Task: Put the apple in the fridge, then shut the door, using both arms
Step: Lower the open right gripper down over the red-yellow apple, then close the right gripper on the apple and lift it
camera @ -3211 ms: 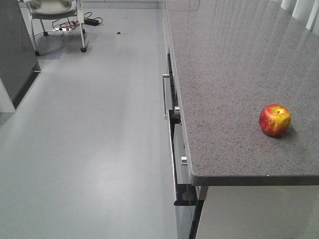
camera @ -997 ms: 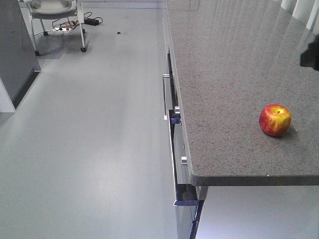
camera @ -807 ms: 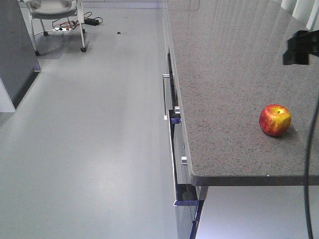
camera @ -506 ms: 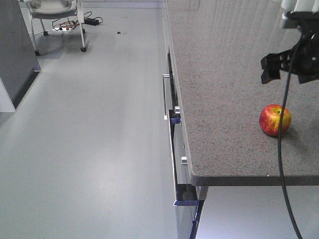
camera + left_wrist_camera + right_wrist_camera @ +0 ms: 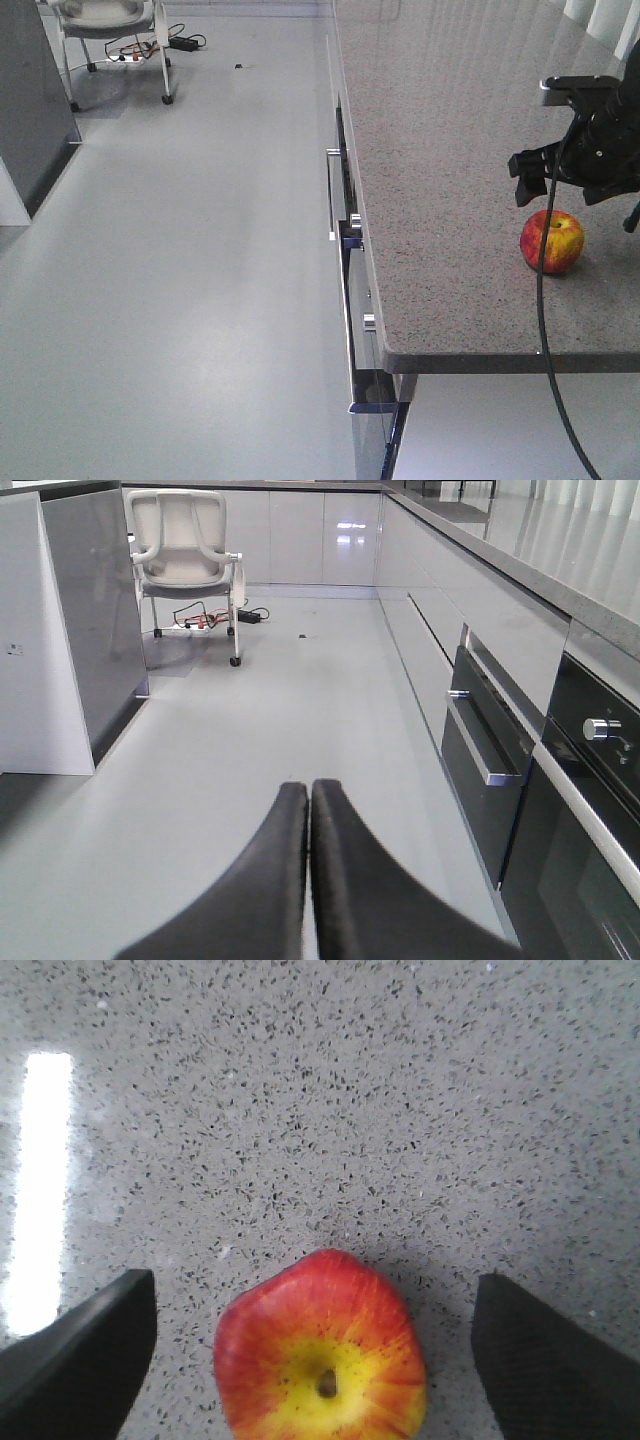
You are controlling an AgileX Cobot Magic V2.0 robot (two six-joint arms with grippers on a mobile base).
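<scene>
The apple [image 5: 552, 241], red with yellow around its upturned stem hollow, sits upright. It lies at the right of the front view on the speckled worktop [image 5: 450, 150].

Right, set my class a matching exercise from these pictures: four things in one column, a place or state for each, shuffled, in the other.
1 apple
2 left gripper
3 right gripper
4 chair

A shut, empty
B white, far across the room
C on the grey counter
D open, over the apple

Pairs: 1-C, 2-A, 3-D, 4-B
</scene>
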